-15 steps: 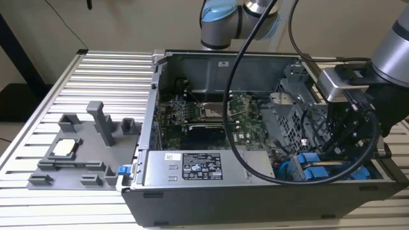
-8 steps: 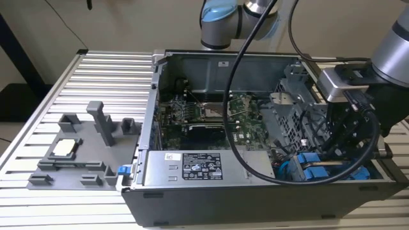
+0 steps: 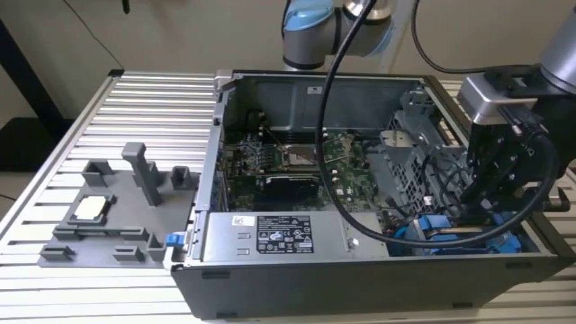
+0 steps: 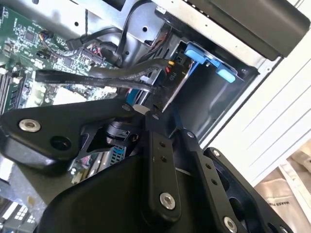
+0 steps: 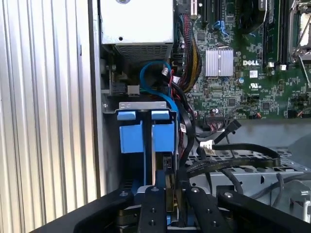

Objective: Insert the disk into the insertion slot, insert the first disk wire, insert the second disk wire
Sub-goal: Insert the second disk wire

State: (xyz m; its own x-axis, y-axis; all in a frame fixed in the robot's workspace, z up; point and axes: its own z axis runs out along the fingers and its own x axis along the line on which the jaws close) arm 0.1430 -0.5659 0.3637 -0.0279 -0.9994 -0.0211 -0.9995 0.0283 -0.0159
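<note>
Looks like we're on the wire step — the silver-grey hard drive in its bright blue plastic carrier sits in the dark grey drive bay frame. Black claw is clamped on a black wire connector right at the drive's end. Imo it needs precise lineup w/ the port.

Computer case on bench, toward 3 o'clock in the exterior view; fixture tray beside it at 9 o'clock. Motherboard inside case centre; power supply at 6 o'clock; claw lowered within case at 4 o'clock.
</note>
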